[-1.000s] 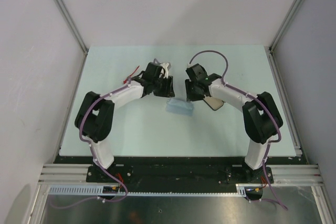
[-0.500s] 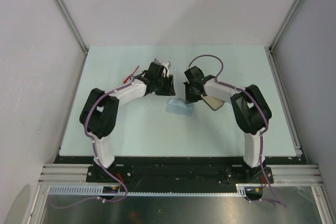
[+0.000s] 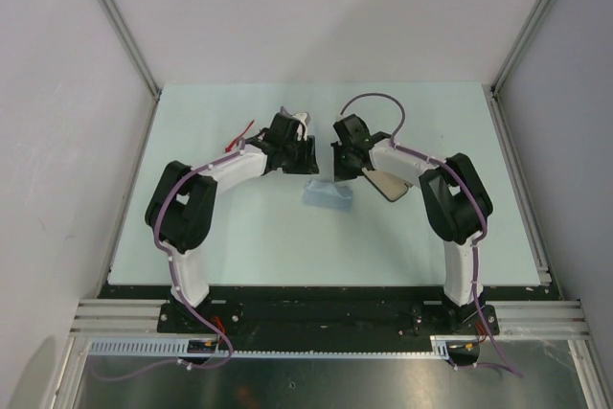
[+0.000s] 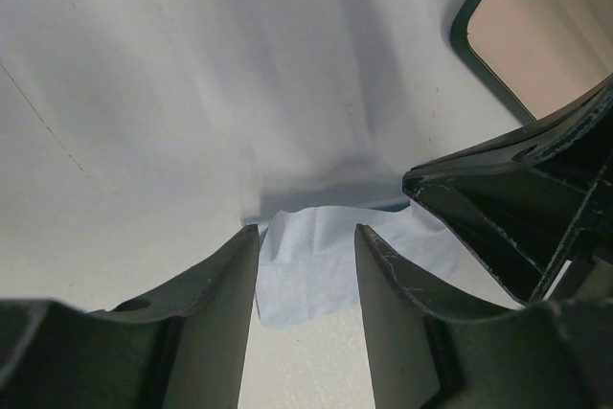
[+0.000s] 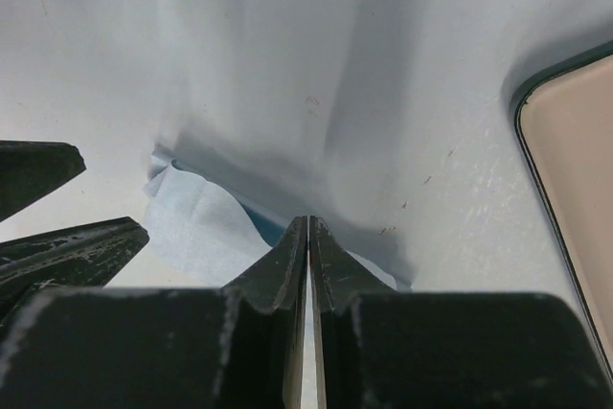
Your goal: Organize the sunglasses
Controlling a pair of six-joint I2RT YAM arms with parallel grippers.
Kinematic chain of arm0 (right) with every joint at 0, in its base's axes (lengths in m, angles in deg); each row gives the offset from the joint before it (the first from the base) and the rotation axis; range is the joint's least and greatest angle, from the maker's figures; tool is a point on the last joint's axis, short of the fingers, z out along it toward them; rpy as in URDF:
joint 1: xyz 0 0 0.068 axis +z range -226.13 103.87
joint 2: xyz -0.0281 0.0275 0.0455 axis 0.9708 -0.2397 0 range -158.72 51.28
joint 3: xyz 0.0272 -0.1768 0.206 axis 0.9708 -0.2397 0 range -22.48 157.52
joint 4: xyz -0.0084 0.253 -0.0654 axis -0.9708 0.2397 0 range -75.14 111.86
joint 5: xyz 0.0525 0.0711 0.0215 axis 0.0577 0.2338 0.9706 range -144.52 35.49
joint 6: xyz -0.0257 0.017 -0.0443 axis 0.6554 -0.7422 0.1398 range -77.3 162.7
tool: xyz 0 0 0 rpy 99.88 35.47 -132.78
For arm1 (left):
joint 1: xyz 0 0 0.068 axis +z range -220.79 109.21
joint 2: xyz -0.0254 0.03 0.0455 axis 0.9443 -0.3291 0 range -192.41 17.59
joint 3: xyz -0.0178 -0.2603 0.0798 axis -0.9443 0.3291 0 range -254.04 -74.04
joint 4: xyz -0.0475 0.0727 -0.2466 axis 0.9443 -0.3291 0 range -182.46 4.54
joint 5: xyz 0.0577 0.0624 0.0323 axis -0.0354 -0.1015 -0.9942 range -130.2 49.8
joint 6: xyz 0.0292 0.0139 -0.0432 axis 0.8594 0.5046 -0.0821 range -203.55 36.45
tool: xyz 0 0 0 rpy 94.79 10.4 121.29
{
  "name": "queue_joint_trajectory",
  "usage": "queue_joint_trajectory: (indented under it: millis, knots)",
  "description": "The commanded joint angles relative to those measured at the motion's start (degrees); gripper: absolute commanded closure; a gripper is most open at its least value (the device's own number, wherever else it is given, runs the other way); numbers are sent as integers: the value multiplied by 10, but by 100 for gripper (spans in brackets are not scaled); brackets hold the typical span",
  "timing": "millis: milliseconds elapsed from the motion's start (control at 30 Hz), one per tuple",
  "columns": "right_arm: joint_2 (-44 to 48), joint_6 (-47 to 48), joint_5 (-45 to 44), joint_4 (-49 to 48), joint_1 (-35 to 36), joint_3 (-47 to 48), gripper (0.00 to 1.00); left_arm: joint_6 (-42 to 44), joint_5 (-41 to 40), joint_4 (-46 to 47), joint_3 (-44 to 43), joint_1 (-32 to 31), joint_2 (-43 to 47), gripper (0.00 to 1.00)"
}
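Entry: I am seeing the left gripper (image 4: 306,235) hanging released over the pale blue cloth (image 4: 316,270). The right gripper (image 5: 307,224) is sitting clenched at the cloth's edge. The open case (image 3: 388,186) is lying just right of the cloth. The sunglasses (image 3: 244,130) are showing only as a red sliver left of the cloth, beside the left arm.

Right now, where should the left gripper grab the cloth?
Pinch the cloth by its rumpled far edge, coming straight down from above. The rest lies flat on the table. Only that edge seems lifted, with shadow under it, giving fingers something to close on. The open left gripper straddles the cloth, so it is probably the handier arm.
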Motion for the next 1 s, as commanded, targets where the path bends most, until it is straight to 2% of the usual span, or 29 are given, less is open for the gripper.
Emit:
queue_joint_trajectory:
  millis: [0,300,967]
  knots:
    - [-20,13,5,3,2,49,92,-12,-12,5,-7,5,15,50]
    - [-26,31,34,39,14,51,92,-16,-14,6,2,9,20,49]
    - [31,30,43,71,50,16,92,-12,-11,6,14,17,23,48]
